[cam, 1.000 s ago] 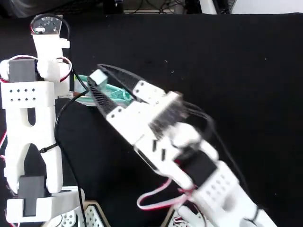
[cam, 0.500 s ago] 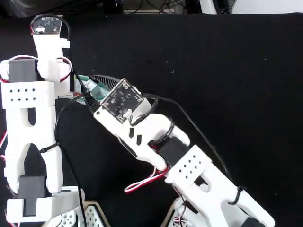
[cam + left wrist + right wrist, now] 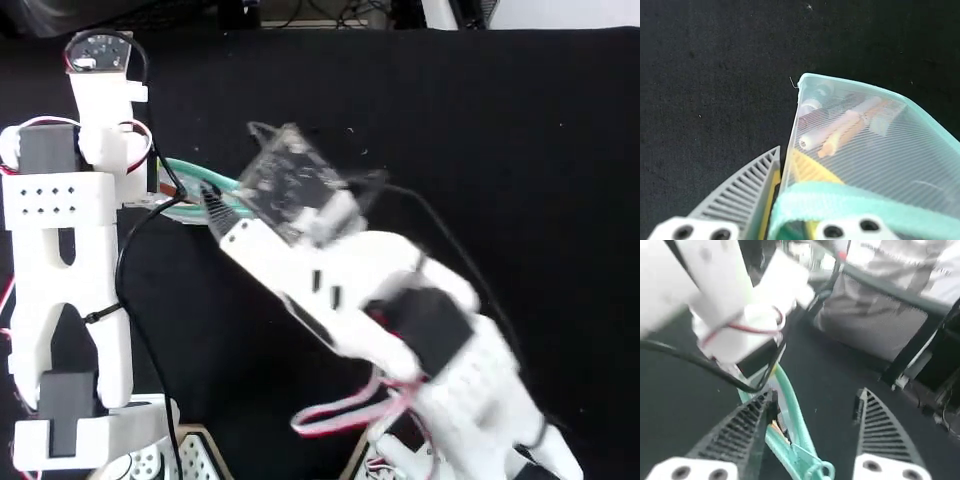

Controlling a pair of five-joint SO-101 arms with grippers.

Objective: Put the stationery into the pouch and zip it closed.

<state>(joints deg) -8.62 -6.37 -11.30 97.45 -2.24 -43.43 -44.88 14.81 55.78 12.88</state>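
Mint-green translucent mesh pouch (image 3: 865,150) sits at the left of the black table cover (image 3: 500,120), just beside the white left arm (image 3: 60,260). The left gripper (image 3: 790,167) is clamped on one end of it, holding it off the cloth. Visible through the mesh are white and orange stick-shaped stationery (image 3: 840,132), so the loading step looks done and the zipping remains. The green zip band (image 3: 792,410) runs from the held end out across the table toward the right, and that is the pouch's long axis. The right gripper (image 3: 815,395) straddles this band with its ribbed grey fingers (image 3: 740,435) spread wide and gripping nothing. The small green pull ring (image 3: 817,471) lies between them, close to the palm. The white right arm (image 3: 400,320) slants off to the lower right. Judgement: the right gripper is the nearer tool to the pull. It needs to pinch the ring and draw it along the band while the left gripper anchors the pouch. Which end of the zip is open, I cannot tell.
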